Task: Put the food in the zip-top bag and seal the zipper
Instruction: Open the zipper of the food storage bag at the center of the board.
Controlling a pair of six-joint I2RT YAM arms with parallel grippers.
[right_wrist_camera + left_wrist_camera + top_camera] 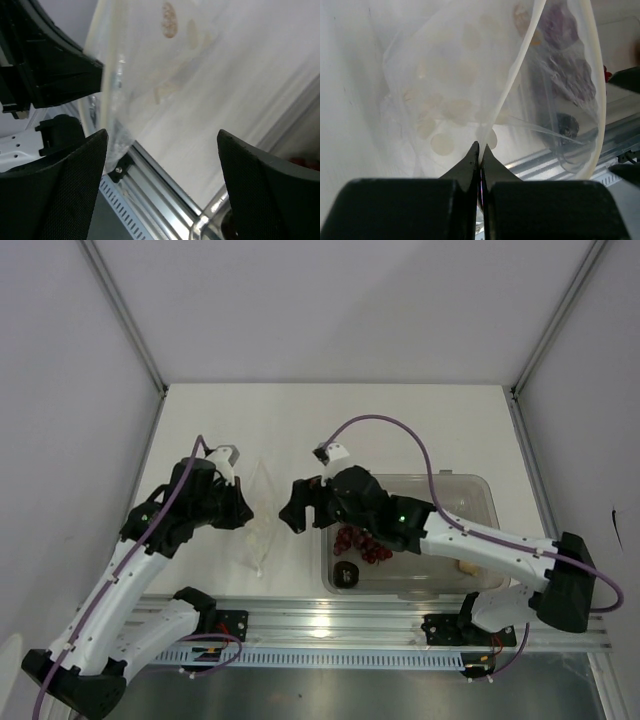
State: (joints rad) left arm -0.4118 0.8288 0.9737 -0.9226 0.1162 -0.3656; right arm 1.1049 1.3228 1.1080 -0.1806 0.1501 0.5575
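The zip-top bag [257, 530] hangs crumpled between the two arms, and my left gripper [240, 512] is shut on its edge. In the left wrist view the jaws [480, 146] pinch the bag's rim, and the pale zipper [520, 75] curves up and away with the mouth gaping. Dark purplish shapes [580, 82] show through the plastic; I cannot tell if they lie inside. My right gripper [293, 514] stands open just right of the bag, nothing between its fingers [65, 175]. Food lies in the clear tub [478, 488]: red grape bunch [362, 543], blackish lump [345, 573], beige lump [467, 565].
The right arm reaches over the tub's left half. An aluminium rail [330, 620] runs along the table's near edge, just below the bag and tub. White walls close in the table on the left, right and back.
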